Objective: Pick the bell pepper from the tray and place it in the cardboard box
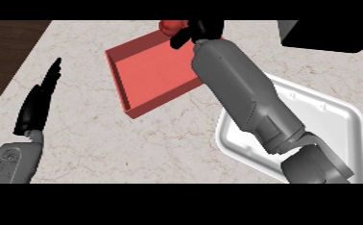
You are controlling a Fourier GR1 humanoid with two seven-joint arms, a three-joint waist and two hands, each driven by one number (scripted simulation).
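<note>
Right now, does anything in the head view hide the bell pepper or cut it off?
Head view: the right hand curls over the red bell pepper, and the top band cuts both; the forearm covers the red box's right side and part of the white container; no glare.

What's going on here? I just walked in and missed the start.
The right robot hand has reached across the red box to its far edge, where its fingers are curled round the red bell pepper. The pepper is at the box. The left robot hand rests open at the left. A white container sits on the counter under the right forearm.
</note>
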